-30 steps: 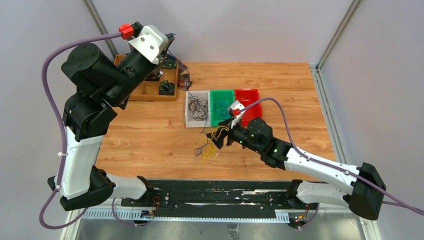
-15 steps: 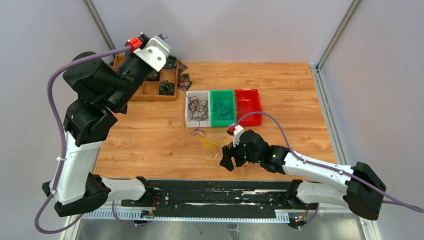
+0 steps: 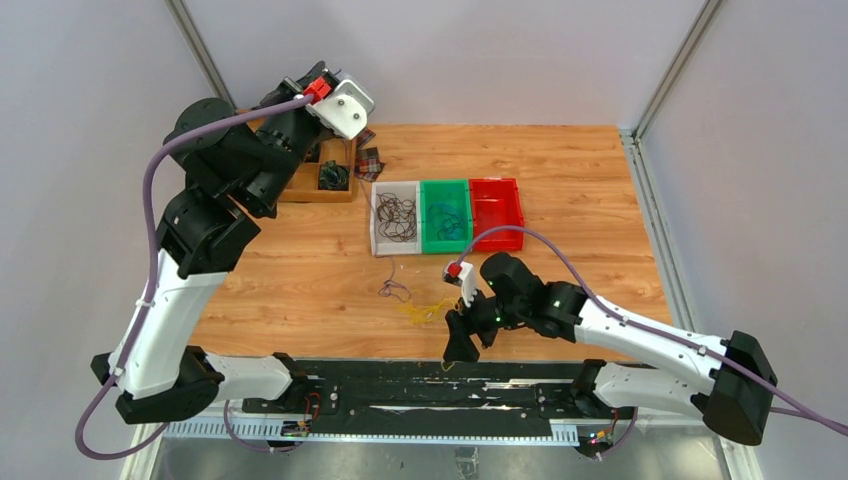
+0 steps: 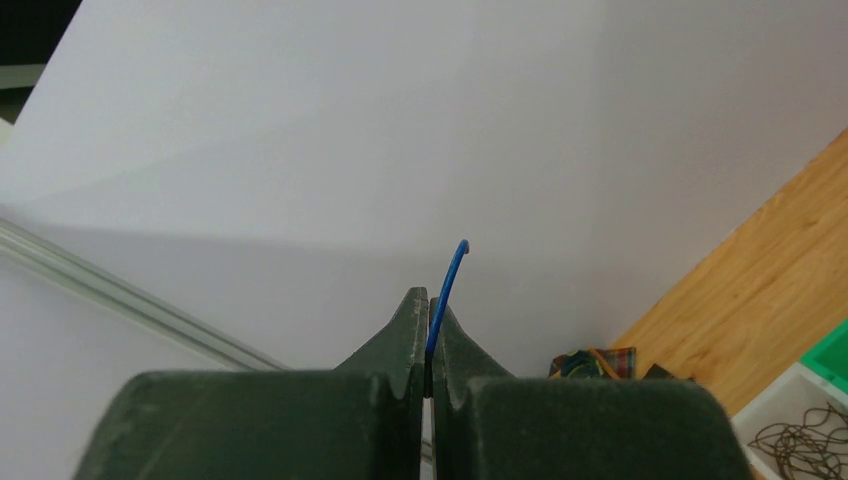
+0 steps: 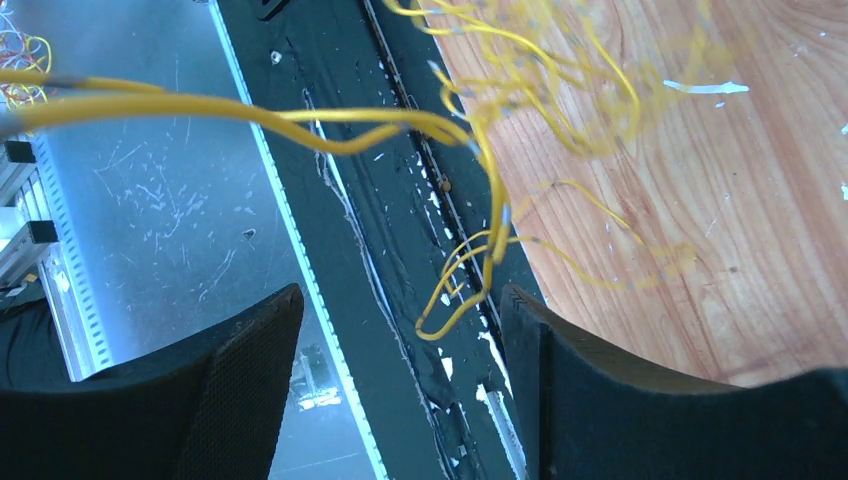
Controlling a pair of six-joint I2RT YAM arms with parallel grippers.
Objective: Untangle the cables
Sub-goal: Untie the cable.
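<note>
Pulled back since half a second ago: right gripper (image 3: 458, 345), from above the tabletop (image 3: 300, 270) to the black base rail (image 3: 400, 385) at the near edge, fingers pointing down. Jaws wide apart in the wrist view, closed on nothing. Yellow cables (image 5: 480, 150) strung across in front of them, one loop dangling in the gap between the two fingers and touching neither, as far as can be seen. Cannot tell what the long strand running off to the left hangs from. Seen from above, same yellow tangle trailing over the wood just beside the gripper, on the side toward the bins. Left of it and apart, a small dark purple loop (image 3: 392, 291), nearer the front edge than before.

Turned almost in place as well: left gripper (image 4: 428, 300), raised high over the wooden tray (image 3: 300, 182). Fingers pressed together on a thin blue cable (image 4: 450, 275), its short end curving up past the tips.

Behind the loose cables, three bins side by side — white bin (image 3: 375, 220) holding dark cables (image 3: 396, 215), green bin (image 3: 445, 184) holding blue cables (image 3: 447, 225), red bin (image 3: 497, 205) at the right. Small plaid item (image 3: 371, 160) between tray and white bin.
</note>
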